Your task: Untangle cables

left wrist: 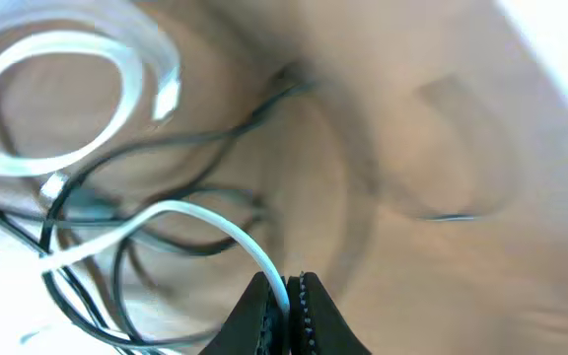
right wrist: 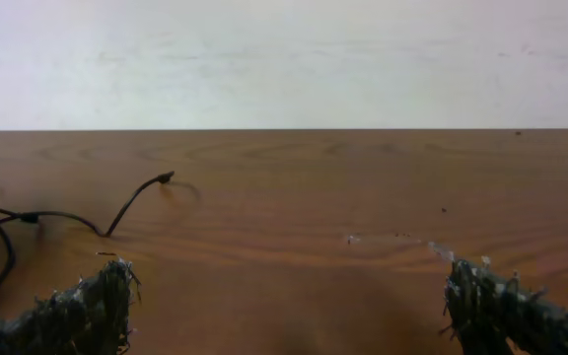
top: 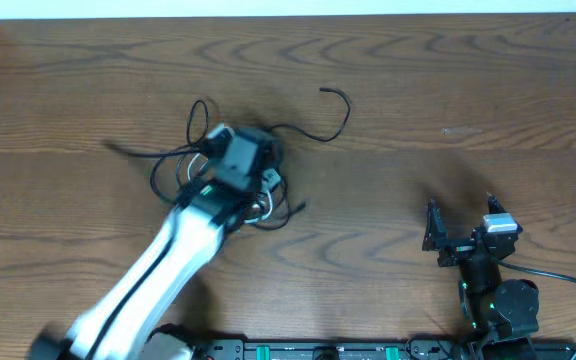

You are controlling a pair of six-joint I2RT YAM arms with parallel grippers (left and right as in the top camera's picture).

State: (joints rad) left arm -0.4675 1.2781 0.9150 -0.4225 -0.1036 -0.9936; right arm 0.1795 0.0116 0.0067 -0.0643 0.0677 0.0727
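The cables lie in a tangle left of the table's middle. Thin black cables (top: pixel 181 160) loop around each other, and one loose black strand (top: pixel 346 115) curls out to the right. My left gripper (left wrist: pixel 286 296) is shut on a white cable (left wrist: pixel 205 219), which arcs up from between the jaws into the heap. More white cable is coiled (left wrist: pixel 67 99) behind it, with black cables (left wrist: pixel 166 148) crossing underneath. In the overhead view the left wrist (top: pixel 240 155) covers the tangle's centre. My right gripper (top: pixel 461 218) stands open and holds nothing, far right of the tangle.
The wooden table (top: pixel 418 80) runs back to a pale wall (right wrist: pixel 284 59). A black cable end (right wrist: pixel 166 178) lies ahead and left of the right gripper (right wrist: pixel 289 301). A thick black cord (top: pixel 568 280) leaves the right gripper's wrist.
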